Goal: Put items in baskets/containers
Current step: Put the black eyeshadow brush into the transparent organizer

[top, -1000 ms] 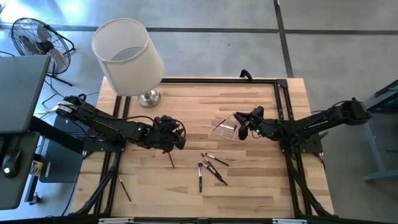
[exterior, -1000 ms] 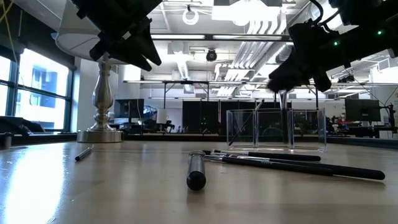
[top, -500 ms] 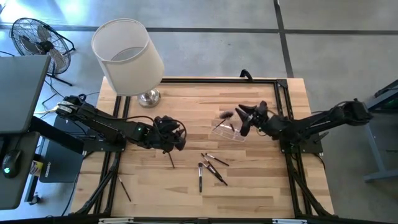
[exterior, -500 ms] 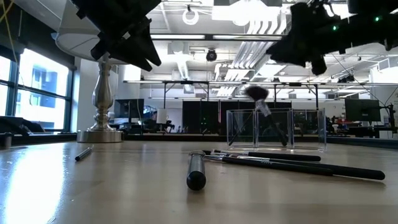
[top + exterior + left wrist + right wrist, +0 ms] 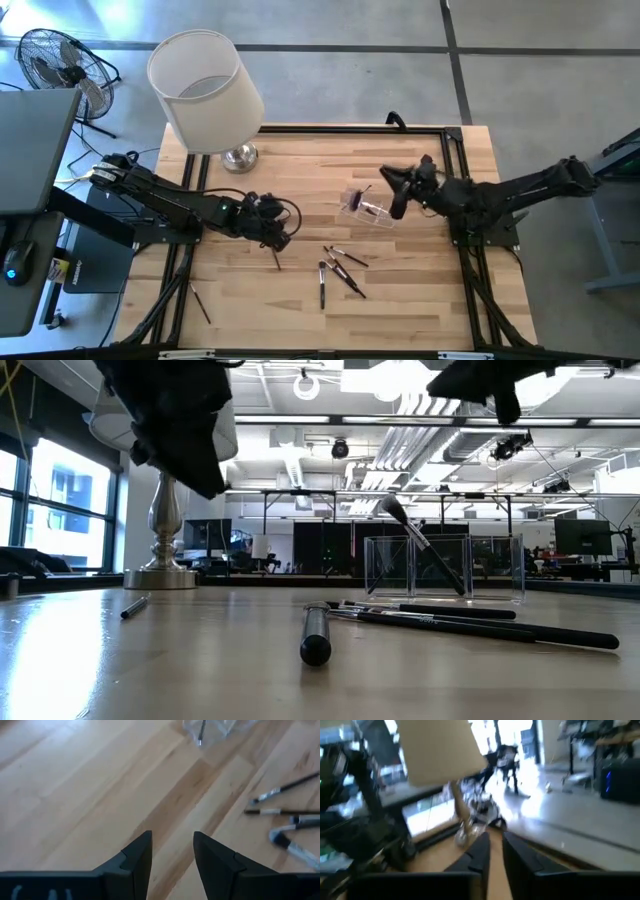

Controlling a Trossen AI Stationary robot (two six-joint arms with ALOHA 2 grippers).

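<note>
Leaning in the clear box (image 5: 362,206), one brush (image 5: 422,554).

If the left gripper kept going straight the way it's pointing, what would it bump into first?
Probably bare table first: the left gripper, fingers open and empty, points across wood. Farther along that line sits the clear box with a brush in it, though depth is hard to judge.

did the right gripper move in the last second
Yes. In the low view the right gripper has risen up from the clear box; a brush now leans in the box.
</note>
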